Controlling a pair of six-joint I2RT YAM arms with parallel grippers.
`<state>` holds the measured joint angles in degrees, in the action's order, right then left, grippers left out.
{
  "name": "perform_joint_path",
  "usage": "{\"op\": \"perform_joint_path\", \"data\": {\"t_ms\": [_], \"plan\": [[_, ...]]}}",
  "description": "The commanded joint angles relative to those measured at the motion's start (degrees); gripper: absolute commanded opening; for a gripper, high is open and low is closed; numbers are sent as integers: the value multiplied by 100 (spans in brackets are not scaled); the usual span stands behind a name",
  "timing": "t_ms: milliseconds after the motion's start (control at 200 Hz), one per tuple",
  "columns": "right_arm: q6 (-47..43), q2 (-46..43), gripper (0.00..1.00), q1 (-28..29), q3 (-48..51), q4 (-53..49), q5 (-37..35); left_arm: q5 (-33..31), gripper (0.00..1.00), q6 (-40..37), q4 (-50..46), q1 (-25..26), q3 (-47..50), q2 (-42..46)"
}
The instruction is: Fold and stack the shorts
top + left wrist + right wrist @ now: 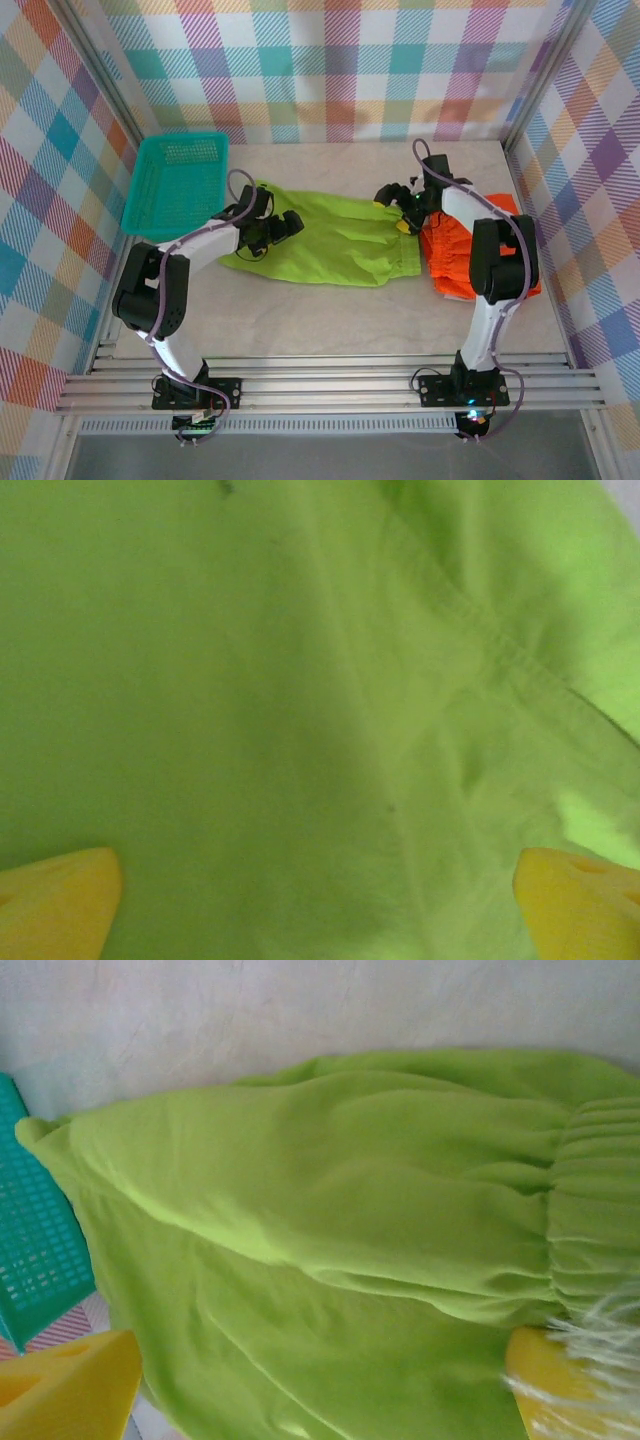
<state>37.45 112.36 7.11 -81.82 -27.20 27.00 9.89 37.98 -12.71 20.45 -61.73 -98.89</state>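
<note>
The green shorts lie flat mid-table, waist beside the folded orange shorts. My left gripper hangs wide open over the legs and my right gripper over the waistband. Both are empty, likely poised for folding.

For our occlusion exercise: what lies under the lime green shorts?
The lime green shorts lie spread on the pale table, which shows around their edges. Whatever is directly beneath the fabric is covered and cannot be seen.
</note>
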Motion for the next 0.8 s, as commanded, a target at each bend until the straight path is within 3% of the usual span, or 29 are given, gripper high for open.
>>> {"op": "perform_joint_path", "data": {"t_ms": [0,285,575,795], "plan": [[-118,257,93,-71,-448,-104,-77,-225,100,137,511,-45,417,77],[18,478,96,-7,-475,-152,216,-634,100,335,568,-41,1911,824],[272,-228,99,329,557,-38,449,-892,100,665,160,-41,3525,2313],[526,-1330,99,588,1292,261,566,-759,100,430,-884,-59,3344,3898]]}}
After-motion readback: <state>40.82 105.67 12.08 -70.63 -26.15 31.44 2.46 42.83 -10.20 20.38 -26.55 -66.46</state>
